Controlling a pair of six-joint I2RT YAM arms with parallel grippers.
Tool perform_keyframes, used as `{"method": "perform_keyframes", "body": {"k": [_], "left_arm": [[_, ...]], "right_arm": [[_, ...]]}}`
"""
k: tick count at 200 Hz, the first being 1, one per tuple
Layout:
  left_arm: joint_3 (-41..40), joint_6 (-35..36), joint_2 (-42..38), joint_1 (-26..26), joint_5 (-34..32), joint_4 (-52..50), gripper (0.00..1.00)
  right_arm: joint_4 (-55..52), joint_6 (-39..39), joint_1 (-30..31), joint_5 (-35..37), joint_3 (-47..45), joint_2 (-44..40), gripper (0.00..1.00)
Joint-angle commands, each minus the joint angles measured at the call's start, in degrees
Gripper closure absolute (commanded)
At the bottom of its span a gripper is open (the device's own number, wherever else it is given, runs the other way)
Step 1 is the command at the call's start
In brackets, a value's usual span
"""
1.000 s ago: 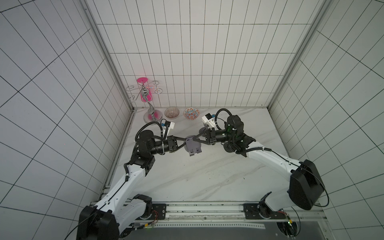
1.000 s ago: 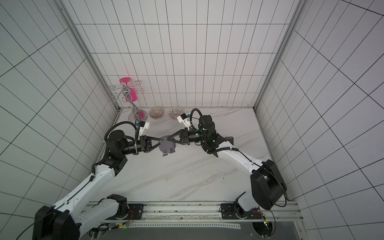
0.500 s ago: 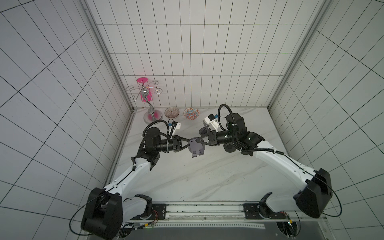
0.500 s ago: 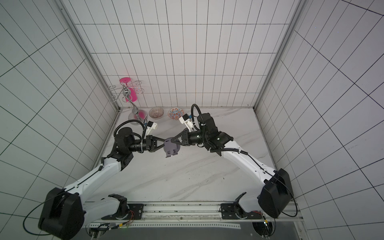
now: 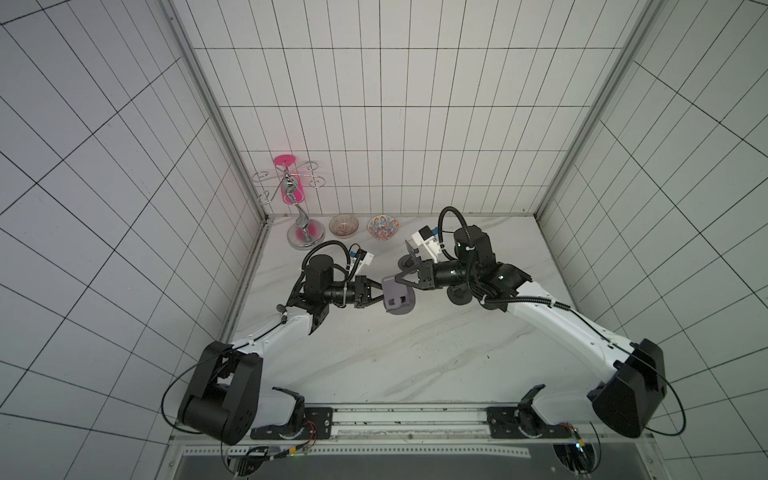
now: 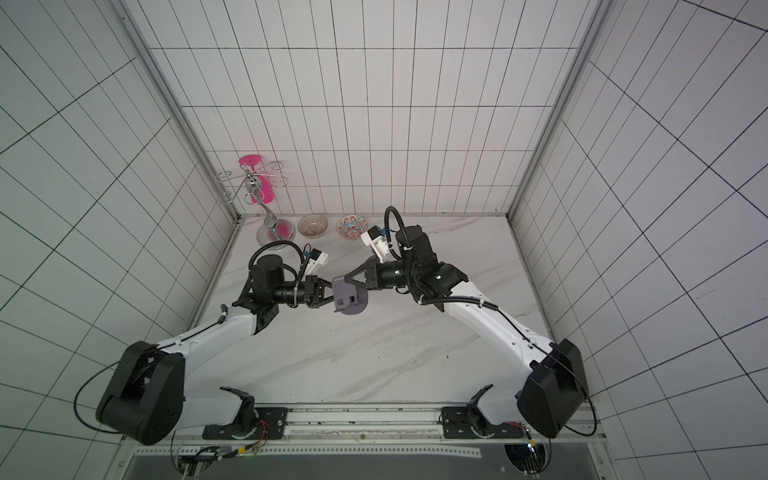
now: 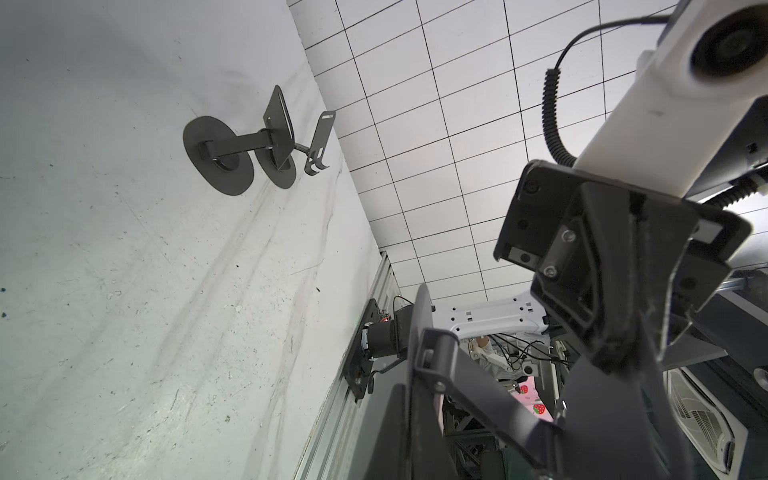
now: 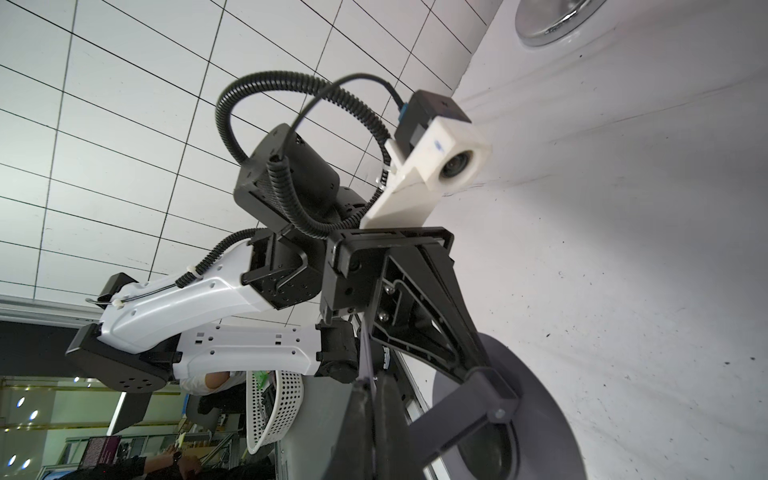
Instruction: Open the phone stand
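- The phone stand (image 5: 400,300) is held over the middle of the desk (image 5: 415,353), between the two pincers.
- The left pincer (image 5: 379,296) is clamped on its left side, and the right pincer (image 5: 394,281) on its rear right edge.
- A second stand (image 5: 406,262) is set on the desk just behind the phone stand.
- The left bowl (image 5: 343,225) and the right bowl (image 5: 382,227) are placed side by side further behind it, by the back wall.
- A wire rack (image 5: 306,239) is found behind and left of it, in the corner.
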Motion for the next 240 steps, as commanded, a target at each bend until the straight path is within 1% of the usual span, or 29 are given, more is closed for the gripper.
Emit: {"method": "perform_keyframes", "body": {"k": [1, 18, 32, 54, 74, 93, 109, 144, 164, 194, 223, 240], "left_arm": [[-4.5, 3.8, 3.4, -2.5, -3.5, -12.9, 1.00], [-4.6, 4.2, 2.9, -2.5, -3.5, -13.7, 1.00], [-4.6, 4.1, 2.4, -2.5, -3.4, -13.8, 1.00], [-3.6, 3.6, 1.7, -2.5, -3.2, -13.8, 1.00], [-2.4, 3.5, 1.9, -2.8, -2.4, -14.4, 1.00], [-1.0, 6.6, 2.9, -3.5, -2.0, -19.1, 1.00], [-0.1, 8.4, 3.9, -3.7, -2.2, -21.7, 1.00], [2.7, 7.9, 5.7, -3.8, -2.3, -21.9, 1.00], [4.8, 8.3, 7.0, -3.9, -2.3, -22.8, 1.00], [6.4, 8.0, 8.0, -4.4, -2.1, -22.8, 1.00], [7.0, 8.0, 8.3, -4.6, -2.1, -22.9, 1.00], [6.9, 9.0, 8.8, -4.6, -2.3, -22.9, 1.00]], "right_arm": [[27.8, 1.6, -2.3, 0.6, 7.2, -7.7, 1.00], [28.0, 1.0, -4.3, 1.9, 8.1, -8.4, 1.00], [28.1, 0.8, -5.3, 1.1, 8.5, -8.7, 1.00], [29.3, 0.0, -5.4, 0.9, 5.0, -11.1, 1.00], [25.9, -6.0, -5.4, 6.1, 0.7, -16.5, 1.00], [23.6, -11.1, -5.4, 10.3, -0.1, -19.7, 1.00], [22.7, -13.4, -5.4, 9.9, 0.6, -20.0, 1.00], [23.4, -16.8, -5.4, 8.5, -1.5, -20.0, 1.00], [24.2, -16.9, -5.4, 7.5, -3.3, -20.0, 1.00], [24.3, -17.4, -5.5, 9.8, -6.9, -21.2, 1.00], [23.4, -15.7, -5.6, 9.1, -7.2, -21.2, 1.00], [20.6, -15.8, -5.6, 8.7, -7.0, -21.6, 1.00]]}}
